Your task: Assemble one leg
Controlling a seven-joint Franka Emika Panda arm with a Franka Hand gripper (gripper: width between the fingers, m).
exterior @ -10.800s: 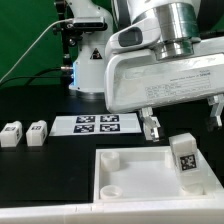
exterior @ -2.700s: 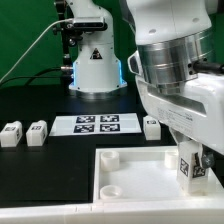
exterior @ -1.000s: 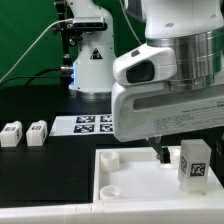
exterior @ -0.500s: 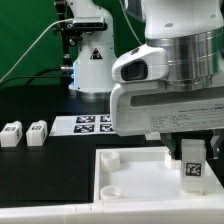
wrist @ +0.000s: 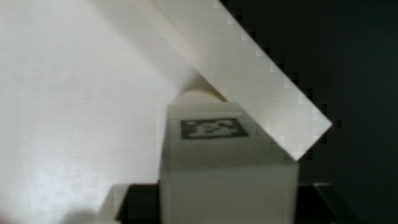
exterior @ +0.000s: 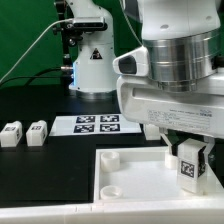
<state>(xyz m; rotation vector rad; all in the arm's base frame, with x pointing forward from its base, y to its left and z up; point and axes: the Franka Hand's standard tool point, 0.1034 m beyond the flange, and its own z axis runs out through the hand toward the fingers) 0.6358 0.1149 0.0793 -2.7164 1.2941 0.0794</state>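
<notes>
My gripper (exterior: 189, 158) is shut on a leg (exterior: 189, 166), a white block with a black-and-white tag facing the camera. It holds the leg upright at the right corner of the white square plate (exterior: 130, 172). In the wrist view the leg (wrist: 228, 150) stands between my two dark fingers (wrist: 143, 200), against the plate's raised wall (wrist: 249, 70). Whether the leg's foot sits in the corner socket is hidden. Two more legs (exterior: 12, 134) (exterior: 37, 132) stand on the black table at the exterior view's left.
The marker board (exterior: 95, 124) lies behind the plate. A further leg (exterior: 149, 129) stands just beyond the plate, partly hidden by my arm. The arm's base (exterior: 95, 65) and cables are at the back. The plate has sockets at its left corners (exterior: 110, 158).
The wrist has turned over the last second, and the gripped leg has shifted slightly toward the exterior view's left while staying at the plate's right corner.
</notes>
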